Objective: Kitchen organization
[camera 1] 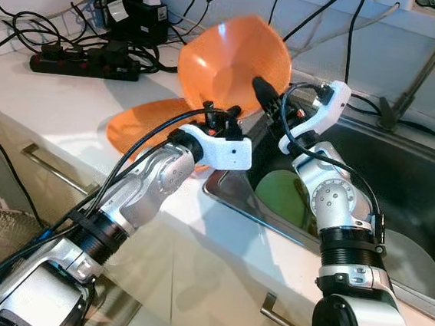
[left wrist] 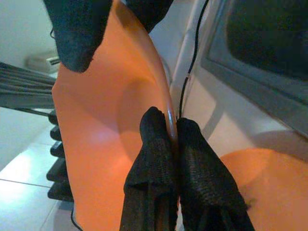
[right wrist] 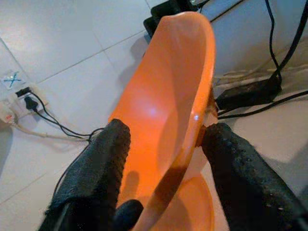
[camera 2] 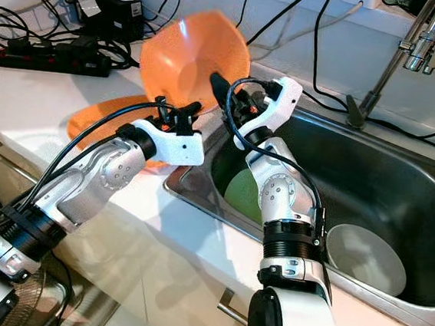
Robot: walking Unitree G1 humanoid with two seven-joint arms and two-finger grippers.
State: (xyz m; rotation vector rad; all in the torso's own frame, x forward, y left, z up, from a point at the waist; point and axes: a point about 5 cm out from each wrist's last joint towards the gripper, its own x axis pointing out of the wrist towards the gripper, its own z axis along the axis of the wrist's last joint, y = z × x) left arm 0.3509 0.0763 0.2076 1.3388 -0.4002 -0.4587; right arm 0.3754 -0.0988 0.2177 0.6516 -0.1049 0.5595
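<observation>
An orange bowl (camera 1: 235, 57) hangs tilted on its edge above the counter, just left of the sink. My left gripper (camera 1: 219, 111) is shut on its lower rim; in the left wrist view the two black fingers (left wrist: 154, 159) pinch the thin edge. My right gripper (camera 1: 263, 90) reaches in from the sink side and stands open astride the bowl's right rim, one finger (right wrist: 103, 163) inside the bowl (right wrist: 168, 86) and the other outside. A second orange dish (camera 1: 140, 125) lies flat on the counter beneath the raised bowl.
The steel sink (camera 1: 424, 175) holds a green plate (camera 1: 284, 196) and a white bowl (camera 2: 366, 258). A faucet (camera 1: 427, 68) rises behind it. A black power strip (camera 1: 84, 64) and tangled cables lie at the counter's back left. Drawer handles (camera 1: 48, 166) are below.
</observation>
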